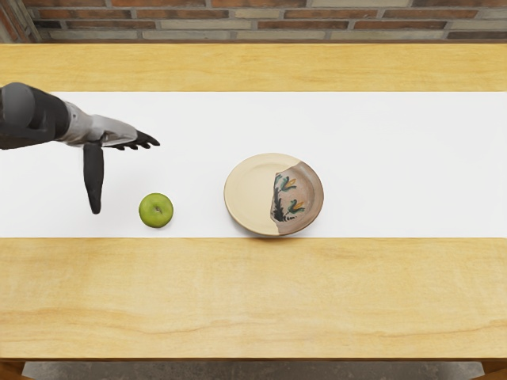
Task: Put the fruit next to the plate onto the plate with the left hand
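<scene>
A green apple [156, 210] sits on the white table runner, a short way left of a round cream and brown plate [253, 190] painted with a bird motif. Nothing lies on the plate. My left hand [111, 154] reaches in from the left edge and hovers above and to the left of the apple, not touching it. Its fingers [141, 142] are spread and point right, while the thumb [93, 178] hangs down. The hand holds nothing. No right arm shows.
A white runner [380, 158] crosses the wooden table [253, 301] from left to right. A brick wall [253, 20] stands behind the table's far edge.
</scene>
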{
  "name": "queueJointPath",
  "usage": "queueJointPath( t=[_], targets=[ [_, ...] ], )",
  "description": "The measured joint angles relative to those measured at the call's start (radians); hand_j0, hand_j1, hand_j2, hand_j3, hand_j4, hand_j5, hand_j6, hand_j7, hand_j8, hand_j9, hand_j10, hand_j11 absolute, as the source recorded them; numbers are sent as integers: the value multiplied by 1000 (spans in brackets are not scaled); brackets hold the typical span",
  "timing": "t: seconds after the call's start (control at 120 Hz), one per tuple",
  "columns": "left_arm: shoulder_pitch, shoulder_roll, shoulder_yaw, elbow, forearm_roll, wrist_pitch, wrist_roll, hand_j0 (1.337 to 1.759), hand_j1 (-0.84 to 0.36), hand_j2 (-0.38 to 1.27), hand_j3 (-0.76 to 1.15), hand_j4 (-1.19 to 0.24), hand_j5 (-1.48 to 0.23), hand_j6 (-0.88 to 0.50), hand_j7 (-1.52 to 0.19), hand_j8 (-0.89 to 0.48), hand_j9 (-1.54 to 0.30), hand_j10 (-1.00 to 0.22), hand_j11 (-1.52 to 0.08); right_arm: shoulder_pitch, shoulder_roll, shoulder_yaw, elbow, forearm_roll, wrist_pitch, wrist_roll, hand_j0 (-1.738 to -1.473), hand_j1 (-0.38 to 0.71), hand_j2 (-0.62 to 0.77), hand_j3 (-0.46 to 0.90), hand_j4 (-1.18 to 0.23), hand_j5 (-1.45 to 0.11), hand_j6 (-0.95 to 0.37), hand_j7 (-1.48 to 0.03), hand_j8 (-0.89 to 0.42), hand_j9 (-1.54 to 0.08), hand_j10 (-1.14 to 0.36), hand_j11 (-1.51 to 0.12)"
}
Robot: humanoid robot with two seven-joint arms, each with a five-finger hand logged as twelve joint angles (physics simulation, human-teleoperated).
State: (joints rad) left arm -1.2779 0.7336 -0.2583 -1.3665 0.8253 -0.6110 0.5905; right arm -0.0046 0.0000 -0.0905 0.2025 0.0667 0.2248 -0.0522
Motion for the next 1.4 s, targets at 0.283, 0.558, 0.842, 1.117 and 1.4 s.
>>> queueJointPath(
  t=[0.283, 0.558, 0.842, 1.117, 1.4],
  targets=[
    [80, -4, 21, -266, 310, 129, 19, 1658, 349, 1, 0, -4, -1, -5, 0, -4, 0, -3, 0, 0, 0, 1, 0, 0, 0, 0, -1658, -333, -3, 0, -13, -17, -13, -17, -13, -17, -13, -17],
    [106, -59, 36, -303, 339, 206, 20, 1658, 348, 1, 0, -4, -2, -5, -2, -5, -1, -4, -1, 0, 0, 1, 0, 0, 0, 0, -1658, -333, -3, 0, -13, -17, -13, -17, -13, -17, -13, -17],
    [104, -61, 107, -302, 456, 205, 20, 1658, 345, 2, 0, -8, -6, -9, -6, -8, -6, -7, -6, 1, 0, 2, 0, 0, 0, 0, -1658, -333, -3, 0, -13, -17, -13, -17, -13, -17, -13, -17],
    [106, -63, 122, -301, 476, 212, 20, 1658, 285, 12, 0, -58, -71, -59, -71, -59, -71, -57, -71, 1, 0, 2, 0, 0, 0, 0, -1658, -333, -3, 0, -13, -17, -13, -17, -13, -17, -13, -17],
    [120, -86, 126, -290, 501, 230, 20, 1658, 149, 35, 0, -171, -219, -172, -219, -172, -219, -171, -218, 1, 0, 2, 0, 0, -1, 0, -1658, -333, -3, 0, -13, -17, -13, -17, -13, -17, -13, -17]
  ],
)
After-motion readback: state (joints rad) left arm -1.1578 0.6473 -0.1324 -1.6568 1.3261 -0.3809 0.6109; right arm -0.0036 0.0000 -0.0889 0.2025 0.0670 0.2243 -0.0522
